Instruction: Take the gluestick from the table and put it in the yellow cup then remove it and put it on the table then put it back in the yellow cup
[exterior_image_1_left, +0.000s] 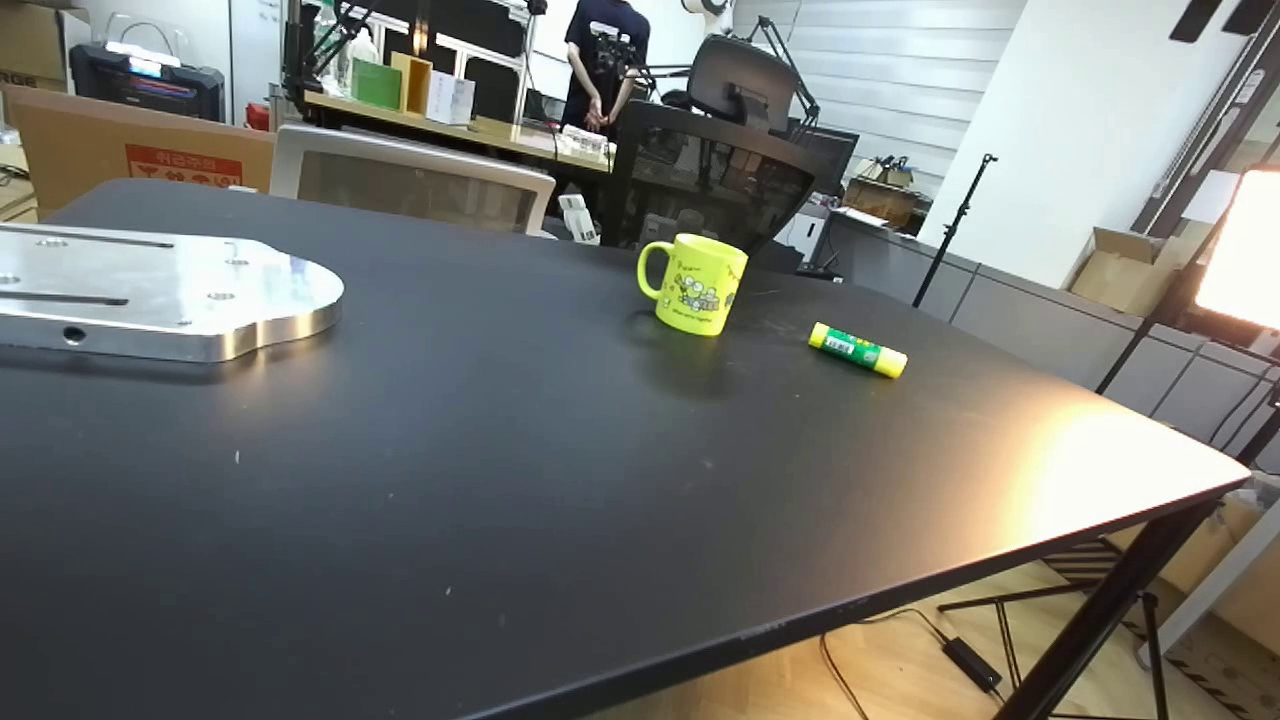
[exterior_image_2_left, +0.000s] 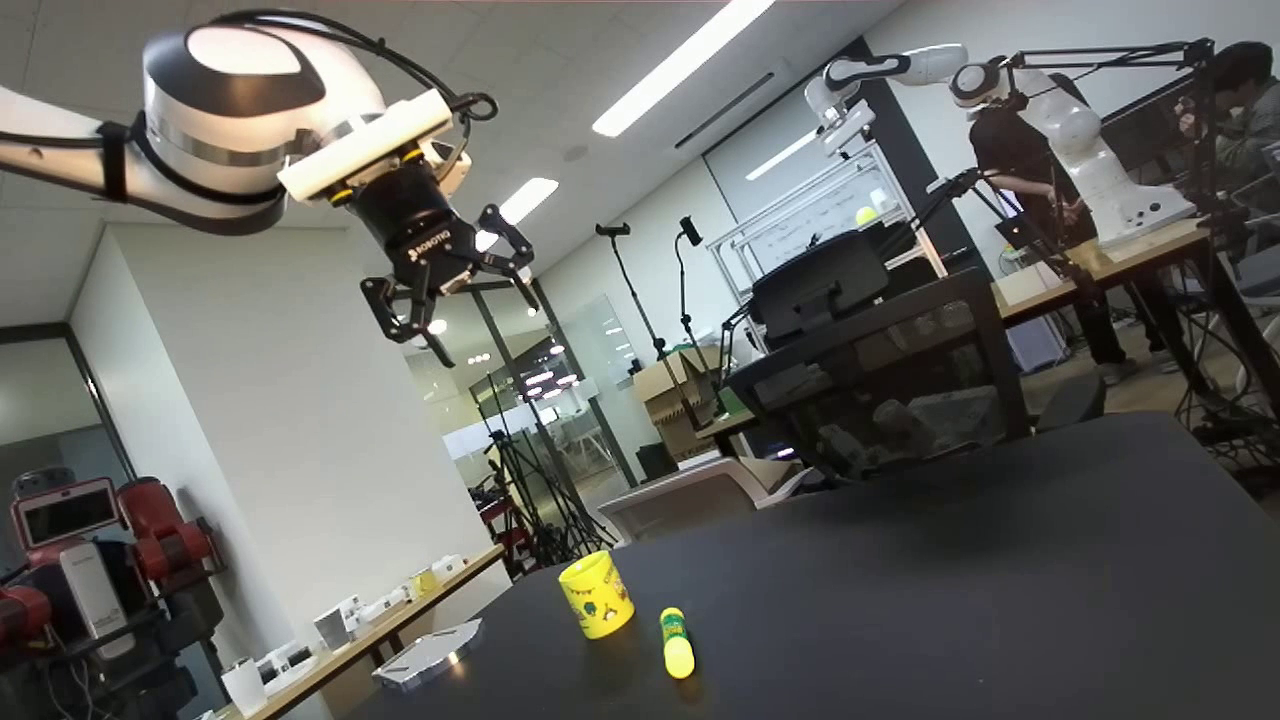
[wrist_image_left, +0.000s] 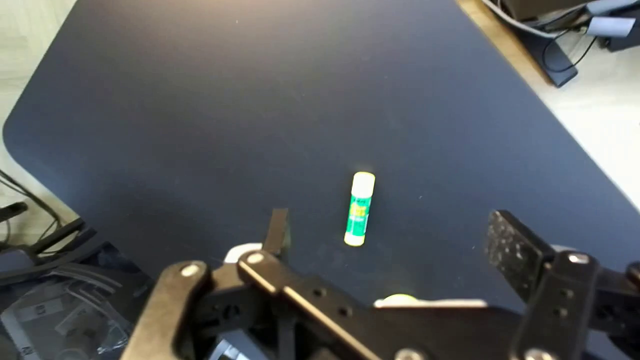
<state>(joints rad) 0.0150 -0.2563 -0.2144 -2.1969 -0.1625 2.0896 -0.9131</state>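
Wrist view: two fingers (wrist_image_left: 517, 252) stand wide apart, well above the one black worktop (wrist_image_left: 225, 125). Beyond them one gluestick (wrist_image_left: 358, 209) lies on it, its lettering blurred; lower in that view a yellow sliver (wrist_image_left: 398, 297) is mostly covered, too little to name. In both exterior views one yellow cup (exterior_image_1_left: 697, 285) stands upright near the gluestick, apart from it. In an exterior view one metal plate (exterior_image_1_left: 170, 280) is cut off at the left edge.

Both exterior views skim the near table (exterior_image_1_left: 500, 470), sharing the yellow cup (exterior_image_1_left: 700, 285); the wrist view faces down
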